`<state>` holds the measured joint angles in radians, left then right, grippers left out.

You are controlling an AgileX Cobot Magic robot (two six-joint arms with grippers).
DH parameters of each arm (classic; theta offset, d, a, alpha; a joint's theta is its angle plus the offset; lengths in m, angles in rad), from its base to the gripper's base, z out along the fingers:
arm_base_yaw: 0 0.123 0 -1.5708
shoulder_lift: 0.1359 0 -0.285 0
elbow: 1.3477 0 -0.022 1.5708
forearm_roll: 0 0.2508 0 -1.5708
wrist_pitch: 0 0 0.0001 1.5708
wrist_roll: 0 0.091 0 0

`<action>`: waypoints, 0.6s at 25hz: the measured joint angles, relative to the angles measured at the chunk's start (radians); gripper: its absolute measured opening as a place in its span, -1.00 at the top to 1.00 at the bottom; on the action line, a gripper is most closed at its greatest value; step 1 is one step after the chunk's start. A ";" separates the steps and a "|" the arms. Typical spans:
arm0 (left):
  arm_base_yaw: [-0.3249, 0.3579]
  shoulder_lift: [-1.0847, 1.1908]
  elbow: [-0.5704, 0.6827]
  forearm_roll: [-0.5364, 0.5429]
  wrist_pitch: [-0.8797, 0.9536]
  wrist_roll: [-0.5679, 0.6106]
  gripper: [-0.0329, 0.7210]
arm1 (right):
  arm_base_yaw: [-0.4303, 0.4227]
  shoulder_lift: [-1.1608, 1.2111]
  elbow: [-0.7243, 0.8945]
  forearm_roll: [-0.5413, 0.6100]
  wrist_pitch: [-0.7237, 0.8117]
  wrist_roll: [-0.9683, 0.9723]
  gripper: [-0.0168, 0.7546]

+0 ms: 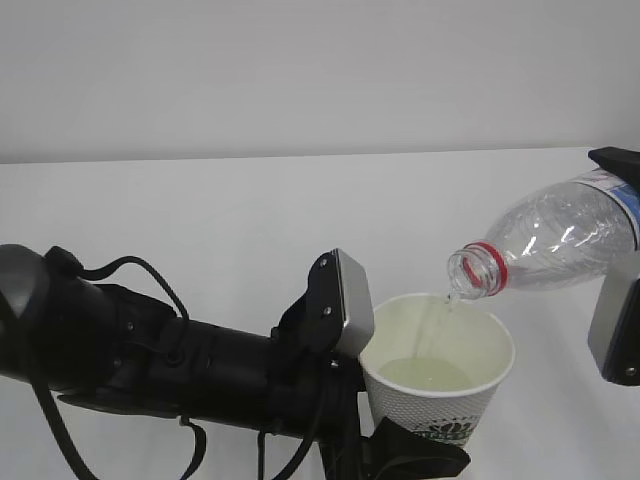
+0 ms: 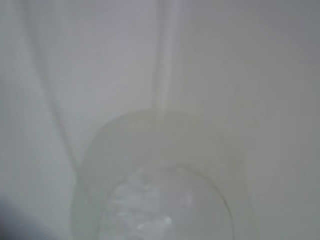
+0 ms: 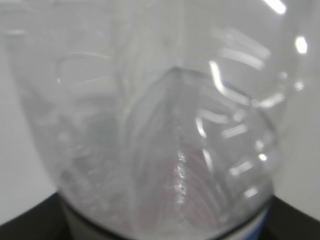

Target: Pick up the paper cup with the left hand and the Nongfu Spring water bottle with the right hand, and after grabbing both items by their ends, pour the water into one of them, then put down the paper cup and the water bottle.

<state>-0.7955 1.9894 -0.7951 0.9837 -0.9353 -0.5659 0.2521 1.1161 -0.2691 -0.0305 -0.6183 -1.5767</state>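
Both pickups look done and pouring is underway: the left hand (image 1: 400,440) clamps the cup (image 1: 440,375) low over the white table's (image 1: 200,210) front edge, the right hand (image 1: 625,300) grips the tilted bottle (image 1: 560,240), water (image 1: 430,375) pooling inside; setting both down remains.

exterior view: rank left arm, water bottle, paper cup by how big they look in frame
1. left arm, spans the left half of the frame, though it may sit nearer the camera.
2. water bottle, partly cut off at right.
3. paper cup, bottom partly hidden by the left gripper; close to the bottle, so 2 and 3 are unsure.
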 joint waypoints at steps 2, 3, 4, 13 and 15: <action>0.000 0.000 0.000 0.000 0.000 0.000 -0.42 | 0.000 0.000 0.000 0.000 0.000 0.000 -0.25; 0.000 0.000 0.000 0.000 0.000 0.000 -0.42 | 0.000 0.000 0.000 0.000 0.000 0.000 -0.25; 0.000 0.000 0.000 0.000 0.000 0.000 -0.42 | 0.000 0.000 0.000 0.000 0.000 0.000 -0.25; 0.000 0.000 0.000 0.000 0.000 0.000 -0.42 | 0.000 0.000 0.000 0.000 0.000 -0.001 -0.25; 0.000 0.000 0.000 0.000 0.000 0.000 -0.42 | 0.000 0.000 0.000 0.000 0.000 -0.001 -0.25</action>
<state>-0.7955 1.9894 -0.7951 0.9837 -0.9353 -0.5659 0.2521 1.1161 -0.2691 -0.0305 -0.6183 -1.5774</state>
